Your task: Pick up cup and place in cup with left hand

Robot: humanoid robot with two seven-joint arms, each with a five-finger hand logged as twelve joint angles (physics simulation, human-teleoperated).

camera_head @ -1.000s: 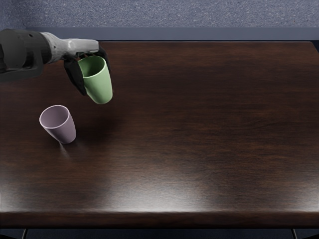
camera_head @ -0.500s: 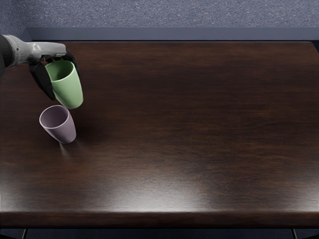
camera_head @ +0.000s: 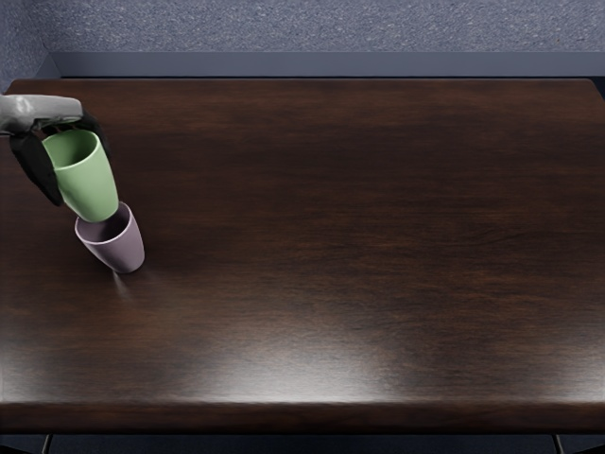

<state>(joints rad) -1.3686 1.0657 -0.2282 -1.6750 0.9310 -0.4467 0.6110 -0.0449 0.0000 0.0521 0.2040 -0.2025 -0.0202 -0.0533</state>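
My left hand [camera_head: 68, 151] comes in at the upper left, its dark fingers closed around the green cup [camera_head: 87, 182]. The green cup leans a little, its mouth up, and its base overlaps the rim of the pink-purple cup [camera_head: 119, 248] in the picture. Whether the base is inside that cup's mouth or just above it, I cannot tell. The pink-purple cup stands on the table at the left, its back rim partly hidden behind the green cup.
Both cups are near the left side of the dark wooden table [camera_head: 359, 236]. A grey speckled surface [camera_head: 331, 26] lies beyond the table's far edge.
My left hand has carried the green cup leftward and a little toward the table's front, to the pink-purple cup's mouth. The pink-purple cup has stayed where it was.
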